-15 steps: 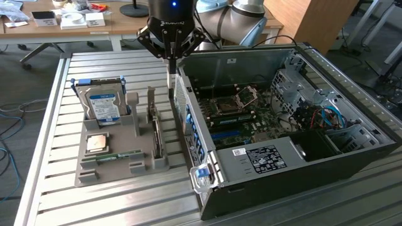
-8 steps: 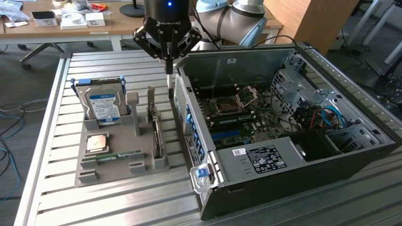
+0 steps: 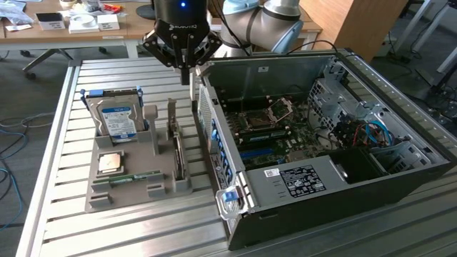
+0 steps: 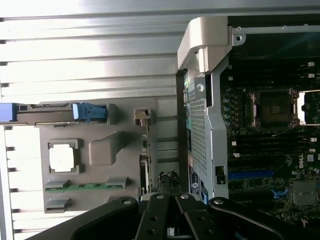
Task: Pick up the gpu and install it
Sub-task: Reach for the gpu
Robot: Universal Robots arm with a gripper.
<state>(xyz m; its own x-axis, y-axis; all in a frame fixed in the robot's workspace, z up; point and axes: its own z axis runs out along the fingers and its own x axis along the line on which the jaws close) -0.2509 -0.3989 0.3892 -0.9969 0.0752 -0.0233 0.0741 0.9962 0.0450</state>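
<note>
One case wall (image 3: 214, 152) — apparently beside gpu (image 3: 174, 145)

A slatted metal table (image 3: 107, 235) carries an open computer case (image 3: 321, 209). Just beside the case, to the exterior view's left, lies a grey parts holder (image 3: 100, 201).

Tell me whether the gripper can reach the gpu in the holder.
Probably yes: the gpu stands on edge in the gray holder, top edge bare, nothing over it; the gripper hangs higher up, shut.
</note>
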